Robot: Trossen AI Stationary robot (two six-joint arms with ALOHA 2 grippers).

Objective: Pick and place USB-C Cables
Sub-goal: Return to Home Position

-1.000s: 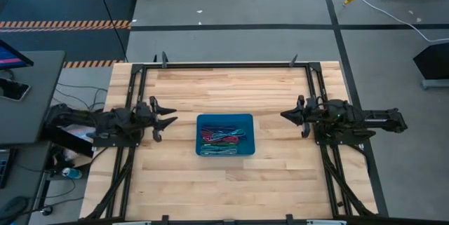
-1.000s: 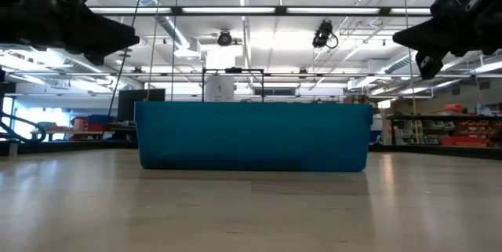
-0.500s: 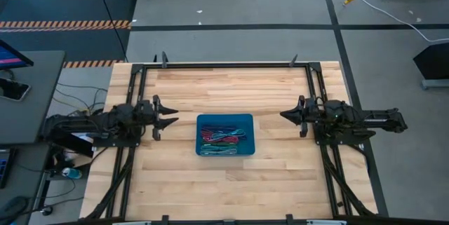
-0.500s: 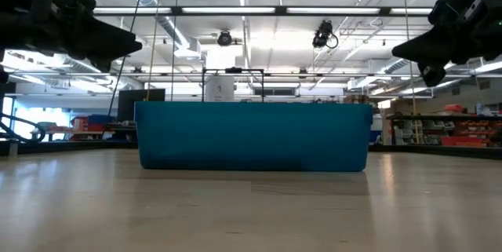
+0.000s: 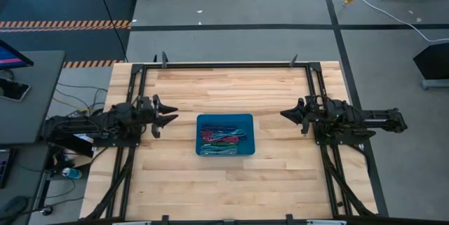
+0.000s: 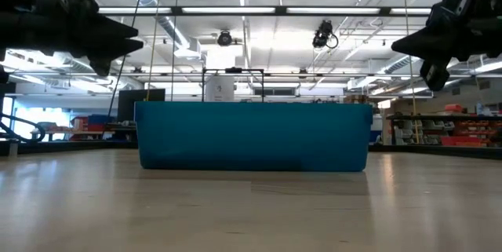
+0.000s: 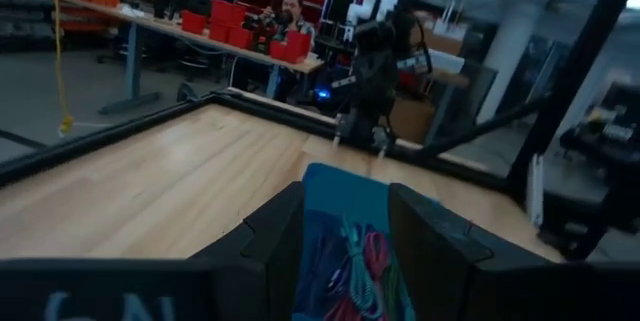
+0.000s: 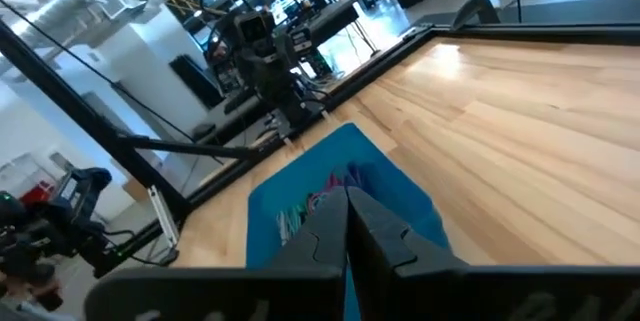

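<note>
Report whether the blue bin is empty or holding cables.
Holding cables: the high view shows a coloured tangle of USB-C cables inside the blue bin.

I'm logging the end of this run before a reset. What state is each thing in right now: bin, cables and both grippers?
bin: upright at the middle of the table, holding the cables, touched by neither gripper.
cables: tangled pile inside the bin, none held.
left gripper: open, empty, raised to the left of the bin.
right gripper: shut, empty, raised to the right of the bin.
</note>
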